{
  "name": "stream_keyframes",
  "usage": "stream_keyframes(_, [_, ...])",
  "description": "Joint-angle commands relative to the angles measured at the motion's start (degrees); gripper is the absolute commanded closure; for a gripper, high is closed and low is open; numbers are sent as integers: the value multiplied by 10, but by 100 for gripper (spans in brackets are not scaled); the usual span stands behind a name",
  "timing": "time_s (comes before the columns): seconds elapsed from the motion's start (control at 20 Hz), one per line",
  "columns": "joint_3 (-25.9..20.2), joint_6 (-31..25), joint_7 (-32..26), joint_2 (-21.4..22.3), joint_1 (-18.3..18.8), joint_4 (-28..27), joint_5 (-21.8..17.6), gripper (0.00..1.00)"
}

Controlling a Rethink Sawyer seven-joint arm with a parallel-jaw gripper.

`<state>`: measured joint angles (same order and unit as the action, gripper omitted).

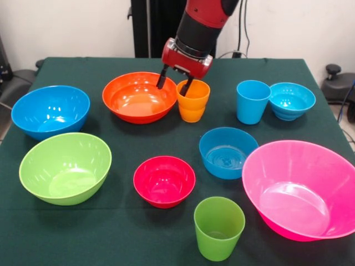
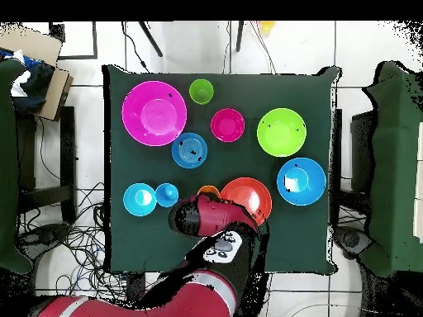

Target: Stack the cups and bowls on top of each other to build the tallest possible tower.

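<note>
Counter point(image 1: 138, 138): green cloth, all pieces separate, nothing stacked yet.
Pink bowl point(image 1: 299, 188) largest, front view near right; lime bowl point(image 1: 65, 166) near left; large blue bowl point(image 1: 50, 110) behind it.
Orange bowl point(image 1: 138, 97) far centre, touching or just beside orange cup point(image 1: 192, 100).
Medium blue bowl point(image 1: 227, 152), red bowl point(image 1: 164, 180) mid-counter; turquoise bowl point(image 1: 290, 100) beside light blue cup point(image 1: 252, 101); green cup point(image 1: 218, 227) nearest camera.
Pincer point(image 1: 175, 84) spread, straddling orange cup's rim on bowl side: one finger inside, one outside. Cup upright, axis vertical, directly below pincer. Judgement: closing would pinch wall.
</note>
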<state>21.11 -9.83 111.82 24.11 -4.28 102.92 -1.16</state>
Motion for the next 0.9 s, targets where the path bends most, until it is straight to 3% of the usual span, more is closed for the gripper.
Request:
stream_keyframes(0.05, [-77, -29, 37, 6, 7, -7, -16, 0])
stream_keyframes(0.9, [-75, -42, 44, 7, 5, -7, -8, 0])
